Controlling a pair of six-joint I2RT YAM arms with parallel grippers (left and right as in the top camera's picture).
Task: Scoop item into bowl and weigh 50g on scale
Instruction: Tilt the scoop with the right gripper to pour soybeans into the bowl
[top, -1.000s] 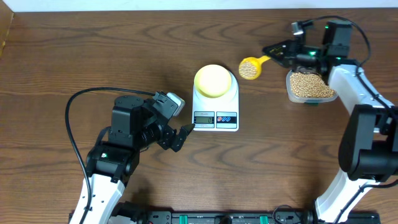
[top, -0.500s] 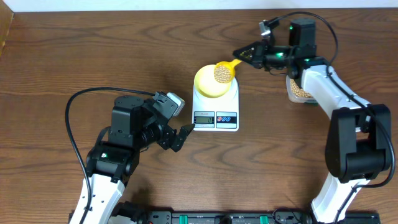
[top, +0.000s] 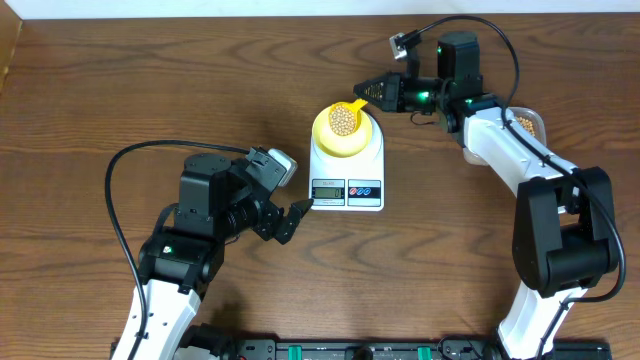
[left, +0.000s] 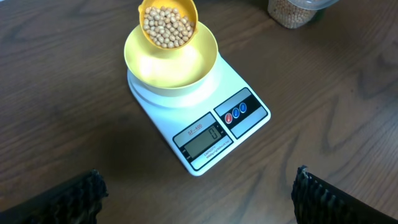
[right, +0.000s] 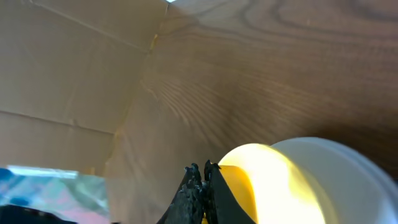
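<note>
Beans (left: 166, 26) first: where are they in this shot? — Desk

Heaped in the bright yellow scoop (top: 345, 119), held level over the far side of the pale-yellow bowl (left: 177, 70). The bowl sits on the far end of the white scale (top: 348, 172). More beans wait in the clear container (left: 292, 9), off to the right on the table (top: 150, 80), partly hidden behind the arm from overhead. — Photographer

Who has the scoop? — Desk

The right gripper (top: 373, 93), fingers pressed together on the scoop's handle; its wrist view shows them closed on yellow plastic. The left gripper (top: 292, 220) hovers near the scale's front corner, fingers spread wide, holding nothing. — Photographer

So how far along is the job? — Desk

Early, by my reading. This load is scooped and carried to the bowl, but nothing is tipped. The bowl's inside looks bare in the left wrist view, and the display (left: 202, 142) seems to read zero, though the digit is small. Left to do: pour, check the reading, and most likely fetch further scoops or trim back until it shows fifty grams. Whether this one load gets there, I cannot tell. — Photographer
</note>
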